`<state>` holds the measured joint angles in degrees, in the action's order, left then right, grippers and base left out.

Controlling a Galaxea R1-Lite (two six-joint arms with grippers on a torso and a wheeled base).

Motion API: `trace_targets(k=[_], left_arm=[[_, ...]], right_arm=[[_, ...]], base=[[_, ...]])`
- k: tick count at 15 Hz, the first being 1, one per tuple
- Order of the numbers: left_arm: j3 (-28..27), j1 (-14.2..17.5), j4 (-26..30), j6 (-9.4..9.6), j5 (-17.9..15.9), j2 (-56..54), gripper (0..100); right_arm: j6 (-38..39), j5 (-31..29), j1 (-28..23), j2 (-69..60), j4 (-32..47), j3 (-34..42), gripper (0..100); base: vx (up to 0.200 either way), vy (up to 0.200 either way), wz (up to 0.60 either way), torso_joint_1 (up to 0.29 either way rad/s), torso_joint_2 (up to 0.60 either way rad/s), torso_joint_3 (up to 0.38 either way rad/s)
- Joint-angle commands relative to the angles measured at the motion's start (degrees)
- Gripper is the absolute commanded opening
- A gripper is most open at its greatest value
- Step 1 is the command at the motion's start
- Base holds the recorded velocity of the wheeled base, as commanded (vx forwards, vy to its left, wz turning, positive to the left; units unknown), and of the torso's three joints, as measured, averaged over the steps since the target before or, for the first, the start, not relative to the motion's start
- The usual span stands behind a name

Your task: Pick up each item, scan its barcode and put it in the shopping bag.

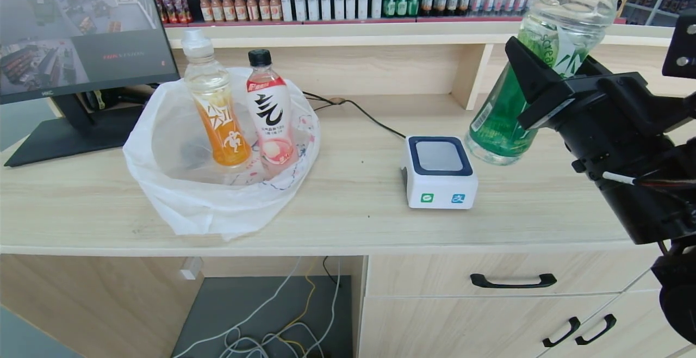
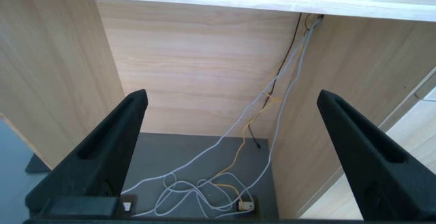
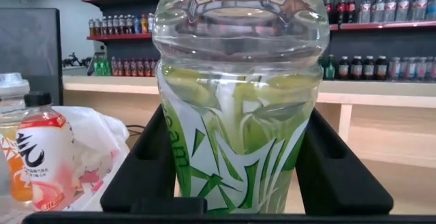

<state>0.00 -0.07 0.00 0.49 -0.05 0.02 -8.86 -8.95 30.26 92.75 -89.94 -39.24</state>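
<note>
My right gripper (image 1: pixel 549 83) is shut on a clear bottle with a green label (image 1: pixel 522 86), held tilted in the air above the counter, to the right of the white barcode scanner (image 1: pixel 439 172). The right wrist view shows the green bottle (image 3: pixel 238 115) squeezed between the black fingers (image 3: pixel 153 163). A white plastic shopping bag (image 1: pixel 217 184) lies open on the counter's left half. Inside it stand an orange drink bottle (image 1: pixel 215 102) and a pink-and-white bottle (image 1: pixel 270 116). My left gripper (image 2: pixel 235 156) hangs open below the counter, over loose cables on the floor.
A monitor (image 1: pixel 76 26) stands at the counter's back left. A black cable (image 1: pixel 359 110) runs from the scanner toward the back. A raised wooden shelf (image 1: pixel 337 34) borders the counter's rear. Drawers with black handles (image 1: pixel 514 281) sit below on the right.
</note>
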Motion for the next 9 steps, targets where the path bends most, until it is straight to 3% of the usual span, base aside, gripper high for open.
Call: trace_targets(k=[1,4,8,9], left_arm=[[0.0,0.0,0.0,0.04,0.0,0.0,100],[0.0,0.0,0.0,-0.05,0.0,0.0,100],[0.0,0.0,0.0,-0.05,0.0,0.0,100],[0.0,0.0,0.0,-0.05,0.0,0.0,100]], right_arm=[[-0.2,0.0,0.2,0.7,-0.1,0.1,0],[-0.4,0.0,0.2,0.7,-0.1,0.1,0],[-0.7,0.0,0.1,0.2,-0.1,0.7,0],[-0.6,0.0,0.1,0.2,-0.1,0.5,0]], base=[[0.000,0.000,0.00,0.000,0.00,0.000],[0.000,0.000,0.00,0.000,0.00,0.000],[-0.200,0.000,0.00,0.001,0.00,0.004],[0.000,0.000,0.00,0.000,0.00,0.000]])
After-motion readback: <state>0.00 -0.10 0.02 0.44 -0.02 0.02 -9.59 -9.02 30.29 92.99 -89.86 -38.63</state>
